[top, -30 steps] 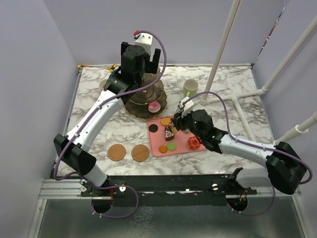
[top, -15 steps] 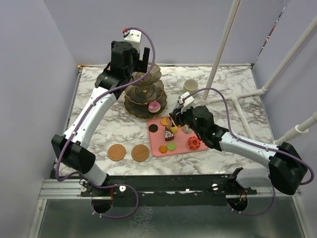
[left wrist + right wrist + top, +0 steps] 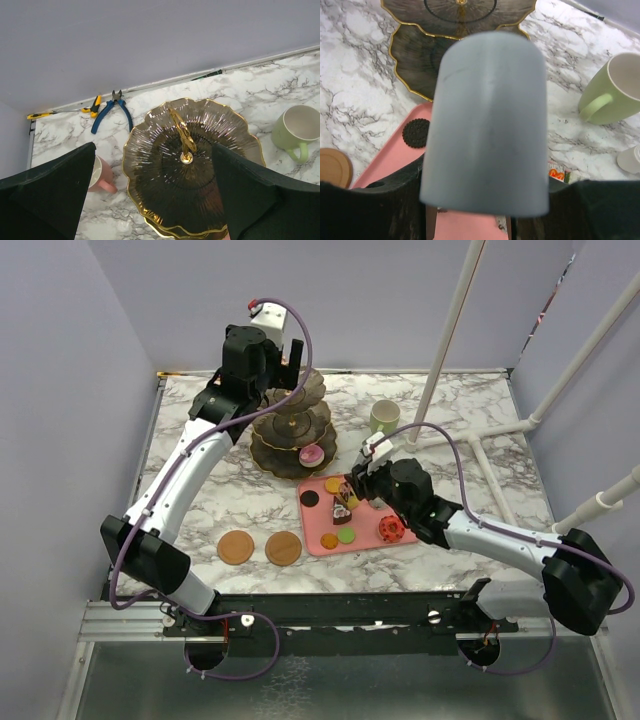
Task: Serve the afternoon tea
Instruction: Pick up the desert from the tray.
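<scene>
The dark three-tier stand (image 3: 292,432) with a gold ring (image 3: 182,134) stands at the back; a pink pastry (image 3: 311,454) lies on its bottom tier. My left gripper (image 3: 266,348) hovers above the stand's top plate (image 3: 150,190), open (image 3: 152,150) and empty. My right gripper (image 3: 354,470) is over the pink tray (image 3: 366,545), shut (image 3: 485,200) on a smooth grey thing that looks blurred up close. The pale-green mug (image 3: 384,417) stands right of the stand, the pink mug (image 3: 102,177) to its left. Two brown coasters (image 3: 237,547) (image 3: 284,548) lie near the front.
The tray holds a dark cookie (image 3: 310,498), a green cookie (image 3: 346,535), orange cookies (image 3: 329,540) and a red pastry (image 3: 390,529). Blue-handled pliers (image 3: 112,112) and a yellow tool (image 3: 94,105) lie at the back wall. White pipes (image 3: 500,435) cross the right side.
My left gripper has shifted slightly left above the stand, still open. My right gripper has barely moved and keeps its hold.
</scene>
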`<state>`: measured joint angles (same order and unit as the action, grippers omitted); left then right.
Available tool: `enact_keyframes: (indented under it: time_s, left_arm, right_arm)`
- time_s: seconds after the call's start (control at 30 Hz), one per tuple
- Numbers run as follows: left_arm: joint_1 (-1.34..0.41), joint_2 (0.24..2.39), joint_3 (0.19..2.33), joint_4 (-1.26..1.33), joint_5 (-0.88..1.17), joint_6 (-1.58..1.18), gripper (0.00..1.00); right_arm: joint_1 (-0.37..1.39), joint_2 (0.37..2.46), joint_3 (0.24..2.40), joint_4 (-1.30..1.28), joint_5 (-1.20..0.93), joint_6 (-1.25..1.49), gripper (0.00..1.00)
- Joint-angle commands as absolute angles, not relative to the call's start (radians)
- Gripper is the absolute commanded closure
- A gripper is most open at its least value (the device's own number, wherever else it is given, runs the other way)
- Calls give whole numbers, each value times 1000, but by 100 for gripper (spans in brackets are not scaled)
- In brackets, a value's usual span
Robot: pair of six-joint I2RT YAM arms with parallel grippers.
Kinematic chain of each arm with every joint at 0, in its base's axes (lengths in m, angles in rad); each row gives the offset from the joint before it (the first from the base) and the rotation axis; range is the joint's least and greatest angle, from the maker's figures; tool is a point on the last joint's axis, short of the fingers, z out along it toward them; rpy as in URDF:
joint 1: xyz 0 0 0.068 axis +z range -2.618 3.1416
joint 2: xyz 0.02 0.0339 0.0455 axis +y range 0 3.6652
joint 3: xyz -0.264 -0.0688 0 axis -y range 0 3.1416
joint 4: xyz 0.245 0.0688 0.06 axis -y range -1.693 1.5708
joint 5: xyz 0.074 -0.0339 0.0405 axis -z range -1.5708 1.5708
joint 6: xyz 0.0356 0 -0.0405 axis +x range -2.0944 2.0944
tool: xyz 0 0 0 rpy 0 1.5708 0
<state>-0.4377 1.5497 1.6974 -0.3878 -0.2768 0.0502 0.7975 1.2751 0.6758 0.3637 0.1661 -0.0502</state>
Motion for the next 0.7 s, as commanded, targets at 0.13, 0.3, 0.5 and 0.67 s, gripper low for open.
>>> enact_keyframes:
  time_s: [0.13, 0.3, 0.5, 0.67]
  left_arm:
    - [-432, 1489, 1689, -380, -234, 57, 1]
    - [-432, 1492, 1699, -380, -234, 54, 1]
    - [-433, 1494, 1707, -379, -227, 46, 1]
    - [-431, 1490, 1703, -380, -233, 52, 1]
  right_arm:
    - [803, 1209, 609, 397, 110, -3, 70]
    - [803, 1231, 595, 428, 115, 27, 62]
    - [806, 1284, 620, 466, 128, 21, 50]
    - [813, 1297, 619, 474, 150, 14, 47]
